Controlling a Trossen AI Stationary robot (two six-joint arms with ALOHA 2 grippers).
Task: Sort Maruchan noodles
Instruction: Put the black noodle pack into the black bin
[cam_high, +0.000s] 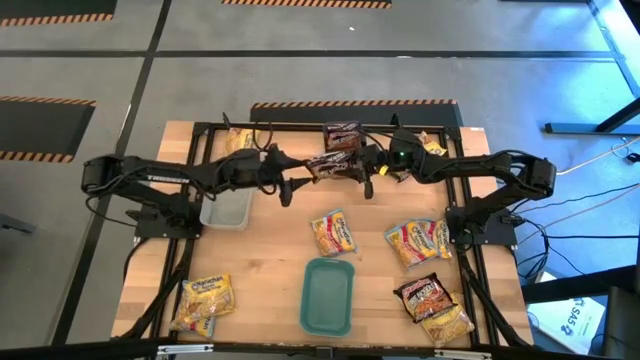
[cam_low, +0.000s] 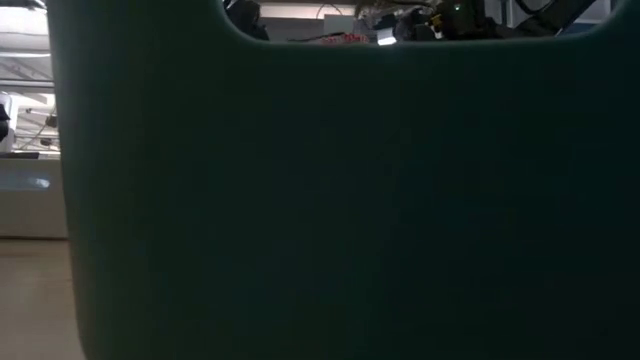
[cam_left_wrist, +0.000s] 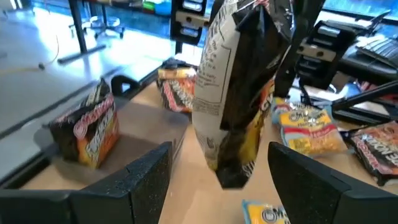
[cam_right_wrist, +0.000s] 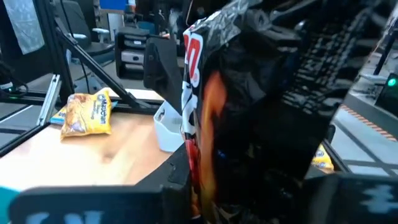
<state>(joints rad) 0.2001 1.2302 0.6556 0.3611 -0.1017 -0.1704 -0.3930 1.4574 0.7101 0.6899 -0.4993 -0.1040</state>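
Note:
A dark brown-red Maruchan noodle packet (cam_high: 328, 165) hangs above the back middle of the table, and my right gripper (cam_high: 354, 166) is shut on its upper end. In the right wrist view this packet (cam_right_wrist: 211, 124) fills most of the picture. My left gripper (cam_high: 288, 184) is right beside it, open. Its two fingers (cam_left_wrist: 149, 180) stand wide apart on either side of the packet's (cam_left_wrist: 239, 93) lower end without touching it. Several other noodle packets lie about: a dark one (cam_high: 342, 135) at the back, pale ones (cam_high: 333, 232) (cam_high: 418, 242) in the middle, yellow ones (cam_high: 205, 300) at the front left.
A clear tub (cam_high: 227, 208) stands under the left arm. A teal tray (cam_high: 328, 295) sits at the front middle, and its wall (cam_low: 340, 200) blocks nearly all of the low view. More packets (cam_high: 425, 295) lie at the front right. A black frame edges the table.

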